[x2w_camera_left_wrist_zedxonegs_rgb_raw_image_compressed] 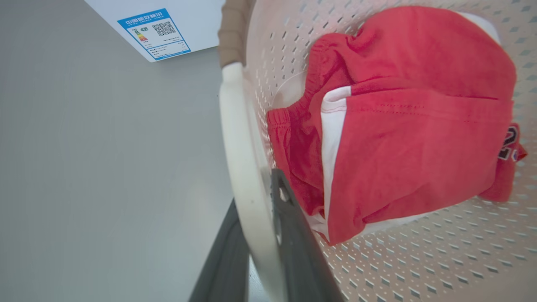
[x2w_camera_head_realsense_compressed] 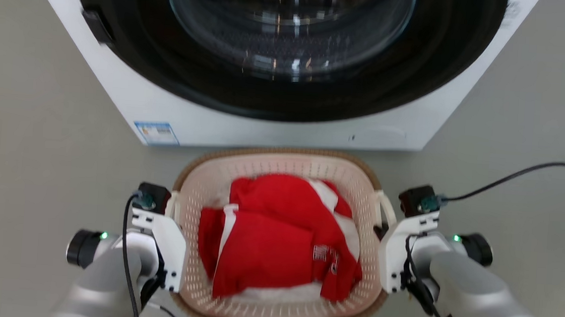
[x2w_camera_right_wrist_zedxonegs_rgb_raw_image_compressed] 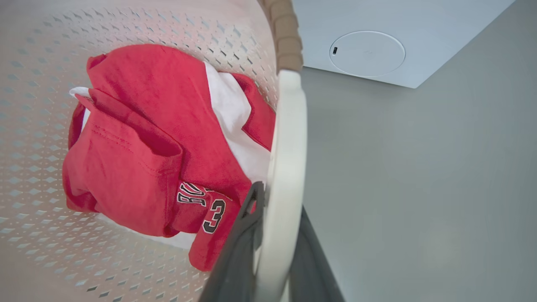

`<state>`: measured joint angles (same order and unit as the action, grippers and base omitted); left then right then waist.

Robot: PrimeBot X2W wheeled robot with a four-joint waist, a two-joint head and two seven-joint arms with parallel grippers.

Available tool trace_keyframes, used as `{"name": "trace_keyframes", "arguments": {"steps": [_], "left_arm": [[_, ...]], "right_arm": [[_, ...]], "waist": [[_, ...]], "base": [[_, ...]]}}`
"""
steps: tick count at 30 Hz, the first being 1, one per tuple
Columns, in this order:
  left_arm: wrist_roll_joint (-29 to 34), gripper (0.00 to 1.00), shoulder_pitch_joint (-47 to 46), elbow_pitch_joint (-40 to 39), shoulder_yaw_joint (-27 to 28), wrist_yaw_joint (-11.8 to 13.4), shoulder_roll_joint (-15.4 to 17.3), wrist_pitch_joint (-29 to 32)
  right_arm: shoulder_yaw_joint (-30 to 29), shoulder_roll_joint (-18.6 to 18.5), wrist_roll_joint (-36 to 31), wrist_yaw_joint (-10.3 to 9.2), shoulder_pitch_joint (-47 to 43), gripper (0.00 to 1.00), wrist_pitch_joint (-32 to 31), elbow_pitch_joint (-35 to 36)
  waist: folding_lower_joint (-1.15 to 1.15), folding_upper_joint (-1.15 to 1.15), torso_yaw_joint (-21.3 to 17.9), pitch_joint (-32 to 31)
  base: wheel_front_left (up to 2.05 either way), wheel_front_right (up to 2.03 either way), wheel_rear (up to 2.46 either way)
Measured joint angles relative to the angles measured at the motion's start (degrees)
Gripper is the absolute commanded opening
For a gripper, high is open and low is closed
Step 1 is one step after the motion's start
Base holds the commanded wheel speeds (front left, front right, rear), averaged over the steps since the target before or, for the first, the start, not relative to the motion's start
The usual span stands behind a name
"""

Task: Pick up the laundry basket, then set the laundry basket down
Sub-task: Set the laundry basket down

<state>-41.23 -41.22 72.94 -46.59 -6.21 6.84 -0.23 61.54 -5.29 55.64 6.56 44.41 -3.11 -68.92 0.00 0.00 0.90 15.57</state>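
Observation:
The laundry basket (x2w_camera_head_realsense_compressed: 283,154), cream perforated plastic with a tan woven rim, sits in the middle of the head view, just in front of a washing machine. Red and white clothes (x2w_camera_head_realsense_compressed: 277,237) lie inside it. My left gripper (x2w_camera_head_realsense_compressed: 172,213) is shut on the basket's white left loop handle (x2w_camera_left_wrist_zedxonegs_rgb_raw_image_compressed: 237,138), one dark finger on each side of it (x2w_camera_left_wrist_zedxonegs_rgb_raw_image_compressed: 256,239). My right gripper (x2w_camera_head_realsense_compressed: 383,227) is shut the same way on the right handle (x2w_camera_right_wrist_zedxonegs_rgb_raw_image_compressed: 289,138), and its fingers (x2w_camera_right_wrist_zedxonegs_rgb_raw_image_compressed: 235,251) straddle the loop. Whether the basket's base touches the floor is hidden.
A white front-loading washing machine (x2w_camera_head_realsense_compressed: 275,125) with a dark round door stands directly behind the basket. Grey floor (x2w_camera_head_realsense_compressed: 41,126) spreads to both sides. A black cable (x2w_camera_head_realsense_compressed: 525,171) loops over the floor at the right.

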Motion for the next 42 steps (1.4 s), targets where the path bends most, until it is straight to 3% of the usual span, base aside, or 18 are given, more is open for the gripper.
{"name": "trace_keyframes", "arguments": {"steps": [19,30,42], "left_arm": [[2.2,0.0,-8.3,0.5,-0.2,2.7,-0.2,-12.1],[2.7,0.0,-12.1,0.4,0.1,3.5,0.1,-13.7],[3.1,0.0,-13.8,0.4,0.1,3.7,0.7,-13.9]], "right_arm": [[2.1,0.0,-1.2,-0.02,9.7,0.0,9.4,-3.0],[2.3,0.1,-1.6,-0.02,12.7,0.0,12.7,-4.5],[2.2,0.8,-1.1,-0.02,14.3,0.0,13.2,-5.1]], "waist": [[0.01,0.0,-0.1,19.6],[0.0,0.0,-0.3,26.0],[0.01,0.0,-0.7,28.5]], "base": [[0.0,0.0,0.0],[0.0,0.0,0.0],[0.0,0.0,0.0]]}}
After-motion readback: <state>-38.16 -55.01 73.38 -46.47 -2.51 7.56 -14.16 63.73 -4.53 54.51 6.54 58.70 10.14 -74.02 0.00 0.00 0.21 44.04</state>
